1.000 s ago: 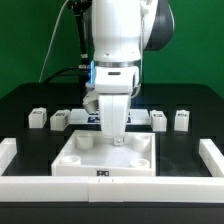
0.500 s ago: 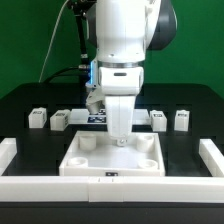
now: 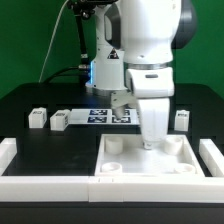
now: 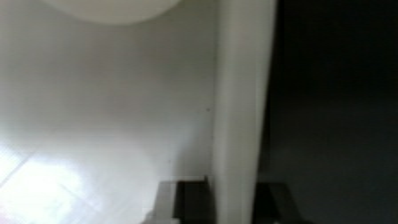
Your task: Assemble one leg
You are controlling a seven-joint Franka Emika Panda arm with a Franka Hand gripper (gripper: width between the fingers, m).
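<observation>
The large white tabletop [image 3: 125,166] with round corner sockets lies on the black table, at the exterior view's right, close to the right border wall. My gripper [image 3: 151,143] points down and is shut on the tabletop's far rim. In the wrist view the rim [image 4: 242,110] runs as a pale upright strip between my dark fingers [image 4: 189,206], with my gripper [image 4: 240,206] closed around it. Small white legs stand in a row behind: two at the left [image 3: 38,118] [image 3: 60,119] and one at the right [image 3: 181,120]. The arm hides anything else in that row.
The marker board [image 3: 104,114] lies behind the tabletop at the row's middle. White border walls run along the left [image 3: 7,152], the front [image 3: 45,186] and the right [image 3: 212,152]. The arm's body stands over the table's right half.
My gripper has slid the tabletop toward the exterior view's right, from the table's middle to near the right wall. The legs have not moved.
</observation>
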